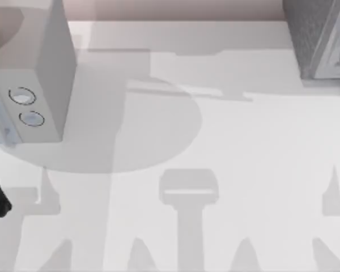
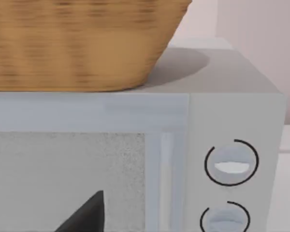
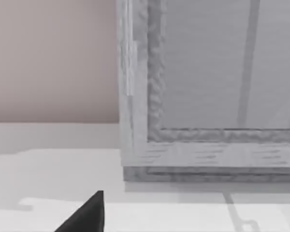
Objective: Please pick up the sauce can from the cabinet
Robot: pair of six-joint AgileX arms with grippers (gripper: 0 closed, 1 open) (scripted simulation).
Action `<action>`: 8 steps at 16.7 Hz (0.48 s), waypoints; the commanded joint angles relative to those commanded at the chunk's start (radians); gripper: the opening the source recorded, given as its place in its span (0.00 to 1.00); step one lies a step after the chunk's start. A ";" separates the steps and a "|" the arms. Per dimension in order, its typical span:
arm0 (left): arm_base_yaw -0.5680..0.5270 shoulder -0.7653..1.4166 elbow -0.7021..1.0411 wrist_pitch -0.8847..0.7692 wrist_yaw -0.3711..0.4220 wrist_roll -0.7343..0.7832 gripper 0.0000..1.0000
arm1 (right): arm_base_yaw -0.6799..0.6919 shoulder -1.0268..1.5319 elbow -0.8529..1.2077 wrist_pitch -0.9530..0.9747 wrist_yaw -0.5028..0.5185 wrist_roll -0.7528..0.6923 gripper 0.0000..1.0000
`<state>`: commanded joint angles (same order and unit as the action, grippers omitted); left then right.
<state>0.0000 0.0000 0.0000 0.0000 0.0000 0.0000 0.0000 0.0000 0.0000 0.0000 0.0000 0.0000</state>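
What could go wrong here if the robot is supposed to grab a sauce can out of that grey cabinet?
The cabinet sits at the table's far right corner, and its framed front looks closed in the right wrist view, so the arm may have to open it first or bump the frame. The can's spot can't be told yet, so a reach might be misaimed. On the left, a wicker basket rests on the pale box with two dials; a careless left arm could knock it.
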 joint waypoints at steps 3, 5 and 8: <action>0.000 0.000 0.000 0.000 0.000 0.000 1.00 | 0.002 0.009 0.011 -0.002 0.001 0.000 1.00; 0.000 0.000 0.000 0.000 0.000 0.000 1.00 | 0.010 0.053 0.063 -0.015 0.006 0.001 1.00; 0.000 0.000 0.000 0.000 0.000 0.000 1.00 | 0.029 0.180 0.220 -0.053 0.024 0.003 1.00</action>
<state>0.0000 0.0000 0.0000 0.0000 0.0000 0.0000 0.0291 0.1799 0.2197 -0.0531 0.0241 0.0026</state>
